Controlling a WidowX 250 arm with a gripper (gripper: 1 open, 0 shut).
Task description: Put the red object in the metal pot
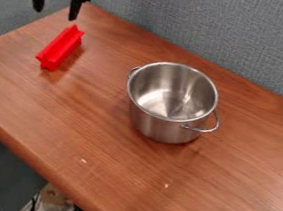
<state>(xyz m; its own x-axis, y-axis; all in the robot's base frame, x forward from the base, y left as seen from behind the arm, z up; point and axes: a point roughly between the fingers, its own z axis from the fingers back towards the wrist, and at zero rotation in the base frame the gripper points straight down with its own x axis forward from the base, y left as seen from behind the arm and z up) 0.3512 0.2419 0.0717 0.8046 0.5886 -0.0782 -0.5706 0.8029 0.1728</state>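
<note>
Wooden tabletop [88,119], grey wall behind. Your gripper [55,5] hangs at the far left corner, jaws spread wide, holding nothing. Red block [61,46] lies flat on the wood just below it, untouched. Steel pot [173,103] sits upright mid-table, well apart from the block.

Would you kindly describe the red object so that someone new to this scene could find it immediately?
Start at the brown wooden table and go to its far left corner, well left of the metal pot. The red object lies flat there, just below the open gripper. It is the only bright red, long narrow block on the table.
</note>
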